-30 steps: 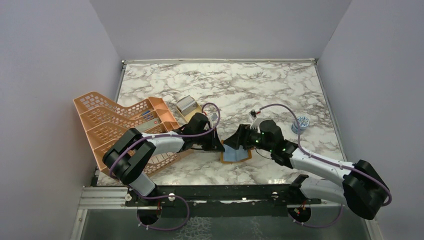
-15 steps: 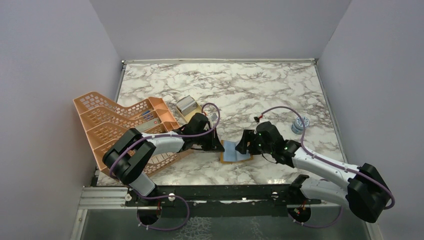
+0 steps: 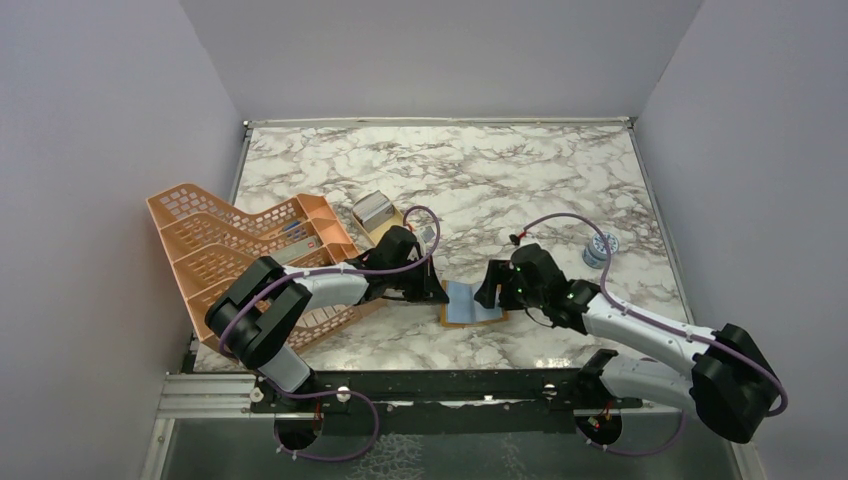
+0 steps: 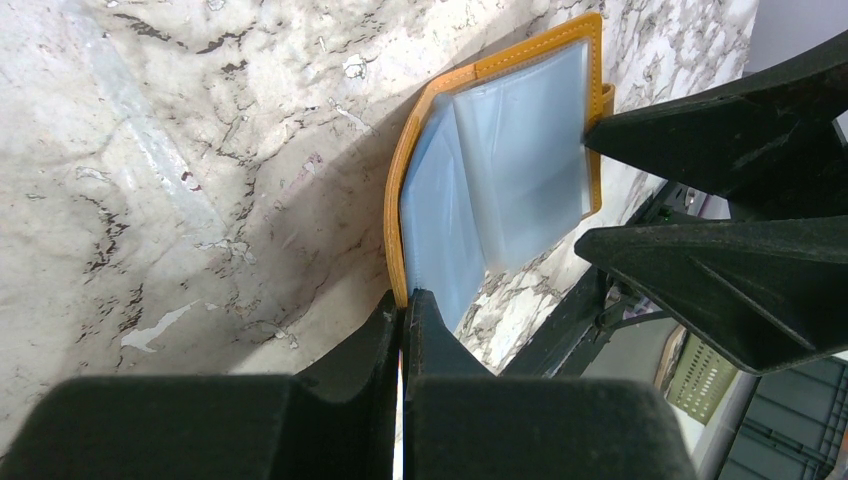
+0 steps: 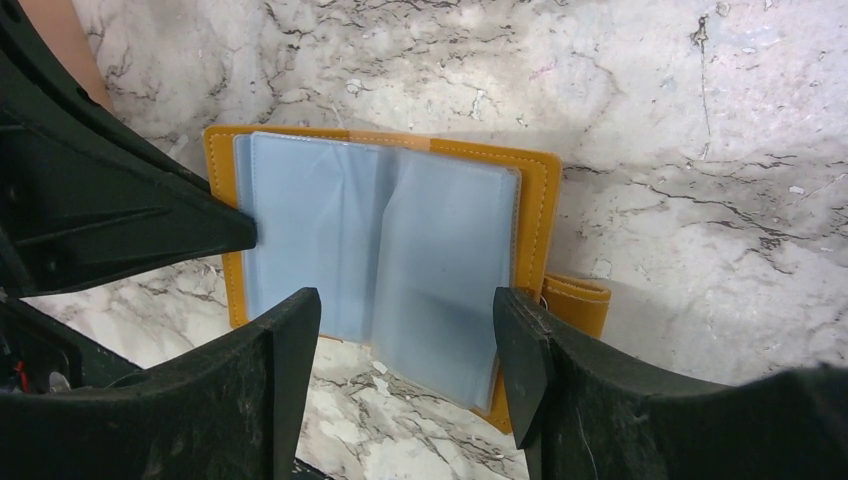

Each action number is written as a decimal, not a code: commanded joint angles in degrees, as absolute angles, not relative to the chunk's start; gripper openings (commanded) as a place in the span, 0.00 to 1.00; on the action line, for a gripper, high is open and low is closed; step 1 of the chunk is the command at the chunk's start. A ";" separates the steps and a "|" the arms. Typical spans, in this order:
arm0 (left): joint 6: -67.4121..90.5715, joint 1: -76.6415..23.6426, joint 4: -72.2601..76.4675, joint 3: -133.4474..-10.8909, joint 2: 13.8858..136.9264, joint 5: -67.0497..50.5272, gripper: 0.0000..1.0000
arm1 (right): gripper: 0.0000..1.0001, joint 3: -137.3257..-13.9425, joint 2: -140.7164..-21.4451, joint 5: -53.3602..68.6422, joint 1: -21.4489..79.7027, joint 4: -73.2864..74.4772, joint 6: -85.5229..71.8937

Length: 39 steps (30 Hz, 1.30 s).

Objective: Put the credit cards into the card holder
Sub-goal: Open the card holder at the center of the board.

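Card holder [image 5: 548, 200] lies open on the bench [image 3: 500, 180] — judged light, limp, its clear sleeves [image 5: 440, 270] slippery and floppy, best taken by the stitched rim; left hand [image 4: 402, 310] pressed together at that rim, right hand [image 5: 405, 320] spread above, empty.

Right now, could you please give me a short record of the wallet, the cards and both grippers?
Wallet: open on the table, pale blue sleeves facing up.
Left gripper: shut, pinching the wallet's edge.
Right gripper: open above the sleeves, holding nothing.
Cards: grey, near the rack, outside the wallet.
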State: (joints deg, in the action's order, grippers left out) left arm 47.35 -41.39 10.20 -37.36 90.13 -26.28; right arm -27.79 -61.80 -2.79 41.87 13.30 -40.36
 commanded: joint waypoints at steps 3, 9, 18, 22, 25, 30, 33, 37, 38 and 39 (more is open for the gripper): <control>46.23 -41.75 9.67 -37.97 90.69 -25.06 0.00 | 0.64 -26.49 -64.28 -3.39 41.57 10.19 -40.26; 46.23 -41.84 9.78 -37.87 90.74 -25.15 0.00 | 0.64 -25.30 -66.95 -1.08 41.57 6.59 -40.99; 46.23 -41.92 9.87 -37.88 90.62 -25.09 0.00 | 0.66 -24.00 -69.99 1.71 41.55 2.17 -41.90; 46.23 -41.93 9.95 -37.73 90.62 -25.16 0.00 | 0.67 -22.70 -70.22 4.60 41.57 -2.24 -42.54; 46.19 -41.99 9.97 -37.71 90.77 -25.16 0.00 | 0.67 -21.10 -70.22 7.97 41.57 -8.34 -43.43; 46.22 -42.01 10.16 -37.71 90.80 -25.14 0.00 | 0.67 -18.51 -70.33 12.82 41.57 -17.17 -46.32; 46.23 -42.01 10.18 -37.69 90.75 -25.12 0.00 | 0.67 -17.23 -70.44 15.20 41.57 -21.96 -47.74; 46.23 -42.01 10.40 -37.49 90.94 -25.13 0.00 | 0.67 -16.04 -70.81 17.48 41.57 -26.84 -49.14; 46.30 -42.01 10.50 -37.52 91.01 -25.14 0.00 | 0.67 -15.68 -70.90 17.79 41.55 -28.26 -49.51; 46.32 -42.01 10.50 -37.53 91.05 -25.21 0.00 | 0.67 -15.39 -70.88 17.91 41.55 -29.25 -49.81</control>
